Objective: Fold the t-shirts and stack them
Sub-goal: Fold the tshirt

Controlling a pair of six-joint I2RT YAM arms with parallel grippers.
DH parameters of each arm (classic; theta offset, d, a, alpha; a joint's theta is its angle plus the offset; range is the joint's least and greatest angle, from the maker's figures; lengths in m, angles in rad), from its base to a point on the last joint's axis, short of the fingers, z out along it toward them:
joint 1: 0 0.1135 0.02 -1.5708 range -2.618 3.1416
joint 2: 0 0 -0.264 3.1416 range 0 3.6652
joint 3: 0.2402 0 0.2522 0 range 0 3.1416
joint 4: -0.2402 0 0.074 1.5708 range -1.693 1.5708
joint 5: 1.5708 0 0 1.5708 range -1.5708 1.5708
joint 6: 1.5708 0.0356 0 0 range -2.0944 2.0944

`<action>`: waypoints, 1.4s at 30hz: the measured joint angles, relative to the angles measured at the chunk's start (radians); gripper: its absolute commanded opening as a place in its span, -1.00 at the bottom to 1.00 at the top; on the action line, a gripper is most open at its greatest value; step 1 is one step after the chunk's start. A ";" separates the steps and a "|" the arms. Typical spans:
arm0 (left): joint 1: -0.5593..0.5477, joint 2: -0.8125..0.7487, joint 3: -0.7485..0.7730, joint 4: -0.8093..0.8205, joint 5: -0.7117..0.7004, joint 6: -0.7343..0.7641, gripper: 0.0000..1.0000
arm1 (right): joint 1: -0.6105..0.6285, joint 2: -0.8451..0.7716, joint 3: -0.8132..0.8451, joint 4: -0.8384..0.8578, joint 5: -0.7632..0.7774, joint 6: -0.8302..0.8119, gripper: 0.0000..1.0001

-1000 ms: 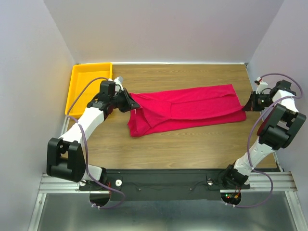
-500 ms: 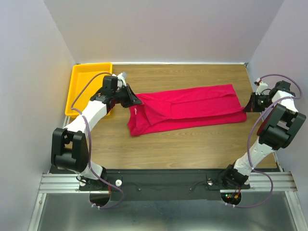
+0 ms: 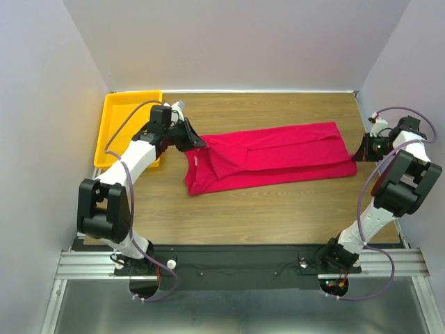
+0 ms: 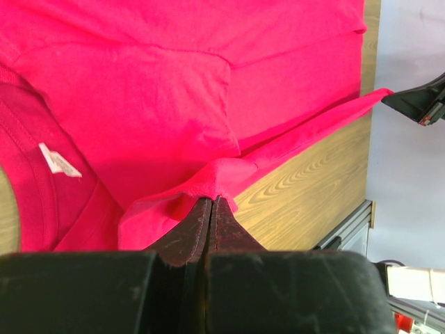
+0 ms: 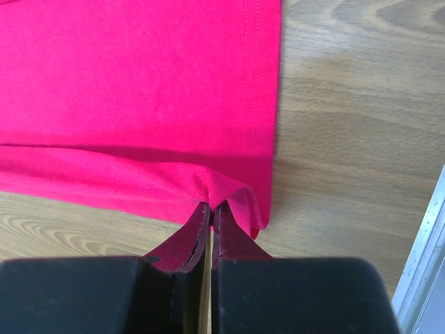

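One red t-shirt (image 3: 268,156) lies stretched left to right across the middle of the wooden table (image 3: 278,216), neck end to the left and hem end to the right. It looks already doubled lengthwise, with a looser flap hanging toward the near side at the neck end. The left claw (image 3: 197,144) is closed tight on a small pinch of cloth at the far left edge, near the shoulder. Its wrist view shows the fingers together with a fold of fabric bunched at the tips, and the neck label (image 4: 59,160) just beside it. The right claw (image 3: 358,154) is clamped on the near right corner at the hem, fingers together with the stitched edge puckered between them. A yellow tray (image 3: 122,111) sits at the far left corner, apart from the shirt. Handling guess: the cloth is light, limp and not fragile. It will sag in the middle if lifted by both ends, and it drags a bit on the wood, so it needs to be held taut. The layers are thin, so a pinch could catch only the top one and let the lower one slip. The best holds look like the stitched hem corners and the shoulder seams, where the fabric is thicker. The fold is partly done, and nothing is stacked yet.
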 measured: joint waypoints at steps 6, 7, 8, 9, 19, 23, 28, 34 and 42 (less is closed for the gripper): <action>0.000 0.055 0.039 0.006 0.003 0.002 -1.00 | 0.000 0.002 0.000 0.009 0.004 0.008 -0.99; 0.000 0.059 0.041 0.006 0.004 0.002 -1.00 | 0.000 0.005 0.000 0.011 0.005 0.010 -0.99; 0.000 0.066 0.044 0.006 0.007 0.002 -1.00 | 0.000 0.008 0.000 0.012 0.006 0.011 -0.99; 0.000 0.069 0.047 0.006 0.008 0.002 -1.00 | 0.000 0.012 0.000 0.014 0.007 0.011 -0.99; 0.000 0.114 0.065 0.011 0.020 0.010 -1.00 | 0.000 0.047 -0.001 0.033 0.015 0.018 -0.99; 0.000 0.121 0.065 0.011 0.015 0.014 -1.00 | 0.000 0.051 -0.001 0.035 0.015 0.024 -0.99; 0.000 0.127 0.065 0.011 0.002 0.019 -1.00 | 0.000 0.055 -0.001 0.037 0.014 0.028 -0.99; 0.000 0.141 0.065 0.010 -0.011 0.027 -1.00 | 0.000 0.080 0.003 0.039 0.014 0.037 -0.99; 0.000 0.142 0.068 0.010 -0.023 0.037 -1.00 | 0.001 0.103 0.012 0.044 0.010 0.051 -0.99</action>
